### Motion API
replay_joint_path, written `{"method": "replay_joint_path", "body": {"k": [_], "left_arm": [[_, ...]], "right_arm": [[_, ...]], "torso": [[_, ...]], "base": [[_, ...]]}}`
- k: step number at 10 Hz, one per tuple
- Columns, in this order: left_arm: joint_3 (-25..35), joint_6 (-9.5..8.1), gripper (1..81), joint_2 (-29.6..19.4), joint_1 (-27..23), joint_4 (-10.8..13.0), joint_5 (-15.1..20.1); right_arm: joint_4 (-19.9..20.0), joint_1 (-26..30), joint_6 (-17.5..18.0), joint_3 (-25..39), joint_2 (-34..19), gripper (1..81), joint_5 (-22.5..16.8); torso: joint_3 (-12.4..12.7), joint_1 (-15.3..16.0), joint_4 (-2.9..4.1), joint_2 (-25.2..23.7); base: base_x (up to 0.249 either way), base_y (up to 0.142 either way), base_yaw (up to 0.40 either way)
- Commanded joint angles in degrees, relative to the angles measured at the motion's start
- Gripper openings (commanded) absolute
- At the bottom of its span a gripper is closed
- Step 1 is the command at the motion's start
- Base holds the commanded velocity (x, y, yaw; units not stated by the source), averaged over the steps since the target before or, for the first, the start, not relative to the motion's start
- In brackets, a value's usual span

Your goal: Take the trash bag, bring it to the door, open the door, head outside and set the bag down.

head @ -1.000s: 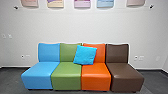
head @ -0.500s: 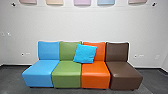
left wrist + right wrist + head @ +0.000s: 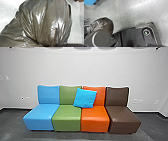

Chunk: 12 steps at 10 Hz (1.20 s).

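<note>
The trash bag is dark, shiny and full in the left wrist view, its plastic creased and drawn together into a bunched neck. At that neck is my left gripper, shut on the gathered plastic. In the right wrist view, the rounded trash bag shows over the floor beyond the robot's own dark parts, which hide some of it.
A row of blue, green, orange and brown seats stands against the pale wall. A blue cushion leans on the backrests. Grey floor lies beside the robot's base.
The head camera has moved: the seats stand higher and slightly smaller in its picture, and less of the wall pictures shows at the top.
</note>
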Motion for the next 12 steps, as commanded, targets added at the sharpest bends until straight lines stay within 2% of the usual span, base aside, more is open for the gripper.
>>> {"method": "replay_joint_path", "body": {"k": [1, 2, 3, 4, 5, 9, 10, 11, 12], "left_arm": [[4.0, 3.52, 1.0, -2.2, -1.1, -0.5, 2.0], [4.4, 4.82, 1.0, -2.1, 0.3, -0.5, 1.9], [4.5, 7.29, 1.0, -1.5, 2.2, -0.5, 1.7], [4.3, 8.27, 1.0, -1.2, 4.1, -0.5, 1.3], [4.3, 10.29, 1.0, -0.7, 5.8, -0.5, -1.2], [1.3, 12.66, 1.0, 4.0, 9.5, -0.5, -2.2], [-1.3, 14.05, 1.0, 6.3, 10.2, -0.5, -2.2], [-3.9, 14.68, 1.0, 8.1, 11.1, -0.5, -2.2], [-6.5, 15.03, 1.0, 10.1, 11.6, -0.5, -2.2]], "right_arm": [[0.3, 0.9, -1.9, -1.5, 0.0, 81.1, -1.4], [0.3, 0.2, -2.6, -1.8, 0.4, 81.1, -1.4], [0.3, -1.0, -3.7, -2.6, 1.5, 81.1, -1.4], [0.3, -2.1, -4.3, -3.6, 2.4, 81.1, -0.9], [0.3, -2.9, -5.2, -5.4, 3.8, 81.1, -0.6], [0.3, -6.4, -7.3, -11.5, 9.7, 81.1, 0.2], [0.3, -7.3, -8.2, -13.0, 10.9, 81.1, 0.3], [0.3, -8.1, -9.4, -14.2, 12.0, 81.1, 0.3], [0.3, -8.9, -10.4, -15.3, 13.0, 81.1, 0.8]], "torso": [[2.0, -3.6, 0.0, 5.6], [2.8, -4.7, 0.0, 7.3], [3.9, -6.2, 0.0, 9.8], [5.7, -7.6, 0.0, 11.9], [8.2, -9.0, 0.0, 14.0], [15.7, -14.4, 0.0, 22.2], [15.0, -15.8, 0.0, 24.2], [13.9, -17.1, 0.0, 26.2], [14.4, -18.3, 0.0, 27.8]], "base": [[0.0, 0.0, 0.0], [0.0, 0.0, 0.0], [0.0, 0.0, 0.0], [0.0, 0.0, 0.0], [0.0, 0.0, 0.0], [0.0, 0.0, 0.0], [0.0, 0.0, 0.0], [0.0, 0.0, 0.0], [0.0, 0.0, 0.0]]}}
